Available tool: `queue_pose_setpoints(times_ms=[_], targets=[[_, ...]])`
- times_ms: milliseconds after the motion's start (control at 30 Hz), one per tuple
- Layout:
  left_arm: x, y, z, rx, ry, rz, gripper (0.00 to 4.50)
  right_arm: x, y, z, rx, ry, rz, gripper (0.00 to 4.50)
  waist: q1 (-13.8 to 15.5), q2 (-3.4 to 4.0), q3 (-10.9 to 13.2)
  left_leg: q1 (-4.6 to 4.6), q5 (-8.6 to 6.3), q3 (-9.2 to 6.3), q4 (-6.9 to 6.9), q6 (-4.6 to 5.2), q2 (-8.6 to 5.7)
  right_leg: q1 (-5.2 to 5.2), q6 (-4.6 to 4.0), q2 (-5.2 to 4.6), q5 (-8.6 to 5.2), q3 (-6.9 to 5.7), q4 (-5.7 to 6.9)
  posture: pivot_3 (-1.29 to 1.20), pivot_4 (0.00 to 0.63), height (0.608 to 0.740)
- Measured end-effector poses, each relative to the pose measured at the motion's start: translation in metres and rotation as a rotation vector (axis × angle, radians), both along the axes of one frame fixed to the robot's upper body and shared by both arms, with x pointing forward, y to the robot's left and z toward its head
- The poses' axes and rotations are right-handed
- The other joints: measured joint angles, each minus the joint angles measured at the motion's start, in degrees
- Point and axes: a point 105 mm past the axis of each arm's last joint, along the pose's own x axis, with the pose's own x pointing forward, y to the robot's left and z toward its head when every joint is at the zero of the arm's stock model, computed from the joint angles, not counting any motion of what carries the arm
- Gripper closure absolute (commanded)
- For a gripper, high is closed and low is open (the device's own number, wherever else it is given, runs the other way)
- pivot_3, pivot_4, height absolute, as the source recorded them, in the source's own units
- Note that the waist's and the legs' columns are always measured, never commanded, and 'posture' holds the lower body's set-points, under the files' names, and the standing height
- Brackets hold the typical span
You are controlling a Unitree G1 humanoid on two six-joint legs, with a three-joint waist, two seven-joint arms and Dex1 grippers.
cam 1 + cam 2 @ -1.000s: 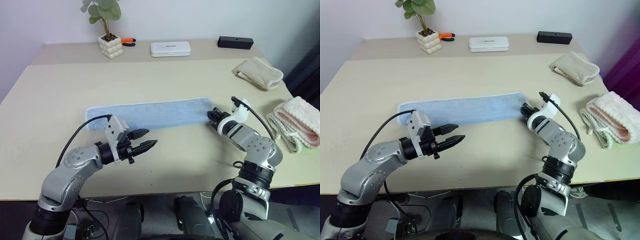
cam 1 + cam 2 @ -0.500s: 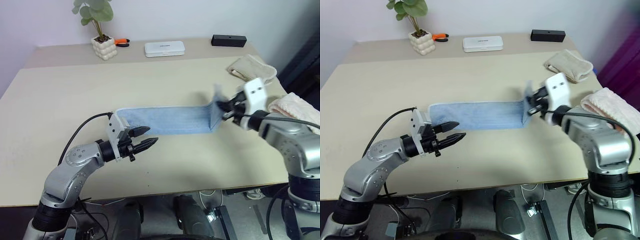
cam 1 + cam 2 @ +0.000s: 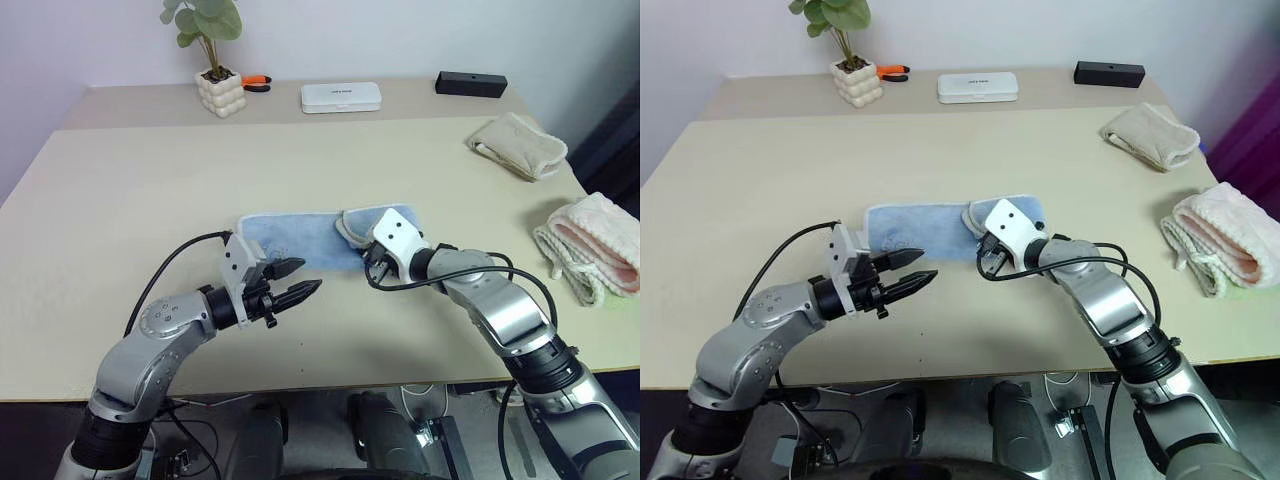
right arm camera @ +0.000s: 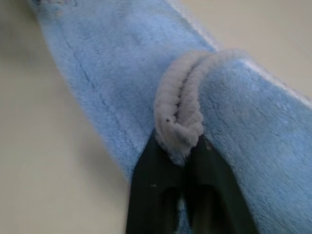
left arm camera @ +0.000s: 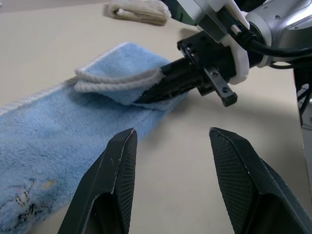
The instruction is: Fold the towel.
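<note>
No legible text or labels.

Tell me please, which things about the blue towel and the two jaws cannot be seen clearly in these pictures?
- The towel: its near-left corner, head views, is hidden behind the left gripper.
- How many layers lie under the folded-over end, head views: the top layer covers them.
- The right gripper: whether its jaws still pinch the hem or have just let go; right wrist view, the hem covers the tips.
- The dark mark on the towel, left wrist view: partly cut by the frame edge.

Light blue towel (image 3: 300, 234) lies flat, right end folded over.
</note>
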Motion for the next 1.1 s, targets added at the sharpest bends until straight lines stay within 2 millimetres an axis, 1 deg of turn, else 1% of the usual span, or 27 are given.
queue_pose_setpoints(times_ms=[67,100,167,267,300,333,367,433,533,600,667,767,833,967,1067,1100], targets=[[0.0,0.0,0.0,0.0,-0.001,0.004,2.09,-0.001,0.0,-0.001,0.001,0.009,0.011,2.36,-0.1,0.0,0.0,0.0,0.0,0.0,0.0,0.0,0.0,0.0,0.0,0.0,0.0,0.0,0.0,0.0,0.15,0.737],[0.0,0.0,0.0,0.0,-0.001,0.005,2.09,-0.002,-0.001,0.0,0.006,0.01,0.013,1.75,-0.1,0.0,0.0,0.0,0.0,0.0,-0.01,0.0,0.0,0.0,0.0,0.01,0.0,0.0,0.0,0.0,0.15,0.737],[0.0,0.001,0.0,0.001,0.0,0.009,2.09,-0.005,-0.006,0.005,0.022,-0.007,0.019,0.86,0.0,0.0,0.0,0.0,0.0,0.0,-0.01,0.0,0.0,0.0,0.0,0.0,0.0,0.0,-0.01,0.0,0.15,0.737],[-0.002,0.003,-0.003,0.004,0.011,0.018,2.09,-0.017,-0.014,0.022,0.086,-0.025,0.059,0.86,0.1,0.0,0.0,-0.01,0.0,0.0,-0.01,0.0,0.0,0.0,0.0,0.0,0.0,0.0,-0.01,0.0,0.15,0.737],[-0.002,0.005,-0.004,0.006,0.017,0.027,2.09,-0.023,-0.017,0.031,0.127,-0.032,0.08,1.13,0.1,0.0,0.0,0.0,0.0,0.0,-0.01,0.0,0.0,0.01,0.0,0.01,0.0,-0.01,-0.01,0.0,0.15,0.737],[-0.002,0.007,-0.006,0.008,0.022,0.034,2.09,-0.025,-0.019,0.042,0.173,-0.046,0.09,1.52,0.0,-0.01,0.0,0.02,0.0,0.0,0.0,0.0,0.0,0.02,0.0,0.01,0.0,0.0,0.01,0.0,0.15,0.737],[-0.003,0.007,-0.006,0.008,0.023,0.036,2.09,-0.025,-0.021,0.049,0.21,-0.057,0.08,1.84,-0.2,-0.02,0.0,0.05,0.0,0.0,0.01,0.0,0.0,0.05,-0.01,0.01,0.0,0.0,0.02,0.0,0.15,0.737],[-0.003,0.007,-0.007,0.002,0.029,0.046,2.09,-0.013,-0.03,0.061,0.271,-0.085,0.005,2.89,-0.4,-0.03,0.0,0.1,0.0,0.0,-0.01,0.0,0.01,0.05,-0.13,0.03,-0.01,0.0,0.03,0.0,0.15,0.737],[-0.003,0.01,-0.011,-0.005,0.044,0.075,2.09,0.003,-0.042,0.059,0.257,-0.099,-0.089,4.39,-0.1,-0.03,0.0,0.06,0.0,-0.01,-0.03,0.0,0.01,0.03,-0.11,0.03,-0.02,0.0,0.02,0.0,0.15,0.737],[-0.001,0.011,-0.012,-0.005,0.046,0.095,2.09,0.016,-0.043,0.048,0.249,-0.097,-0.143,4.46,-0.1,-0.04,0.0,0.05,0.0,0.01,-0.02,0.0,0.01,0.02,-0.06,0.02,0.01,0.0,0.01,0.0,0.15,0.737],[0.0,0.011,-0.015,0.005,0.051,0.115,2.09,0.025,-0.04,0.03,0.231,-0.072,-0.163,4.46,-0.2,-0.05,0.0,0.05,0.0,0.0,-0.03,0.0,0.01,0.03,-0.05,0.03,0.01,-0.01,0.01,0.0,0.15,0.737],[0.002,0.014,-0.025,0.01,0.08,0.161,2.09,0.029,-0.033,-0.005,0.199,0.0,-0.162,4.46,-0.2,-0.05,0.0,0.03,0.0,0.0,-0.03,0.0,0.01,0.0,-0.04,0.02,0.02,0.0,0.01,0.0,0.15,0.737],[0.003,0.016,-0.03,0.004,0.099,0.193,2.09,0.029,-0.03,-0.023,0.172,0.019,-0.154,4.46,-0.2,-0.05,0.0,0.04,0.0,0.0,-0.02,0.0,0.01,0.01,-0.04,0.02,0.02,0.0,0.02,0.0,0.15,0.737],[0.003,0.015,-0.037,-0.031,0.152,0.248,2.09,0.027,-0.027,-0.026,0.143,-0.025,-0.12,4.46,-0.2,-0.1,-0.1,0.1,0.0,-0.01,-0.02,0.0,0.01,0.05,-0.04,0.03,0.02,-0.01,0.03,0.0,0.15,0.737],[0.004,0.021,-0.041,-0.054,0.196,0.302,2.09,0.027,-0.029,-0.023,0.151,-0.033,-0.119,4.46,-0.2,-0.1,-0.1,0.09,0.0,-0.01,-0.03,0.0,0.01,0.05,-0.04,0.03,0.02,-0.01,0.03,0.0,0.15,0.737],[0.005,0.022,-0.043,-0.075,0.222,0.322,2.09,0.028,-0.031,-0.02,0.164,-0.035,-0.121,3.94,-0.2,-0.1,-0.1,0.08,0.0,-0.01,-0.01,0.0,0.01,0.05,-0.04,0.02,0.02,-0.01,0.03,0.0,0.15,0.737]])
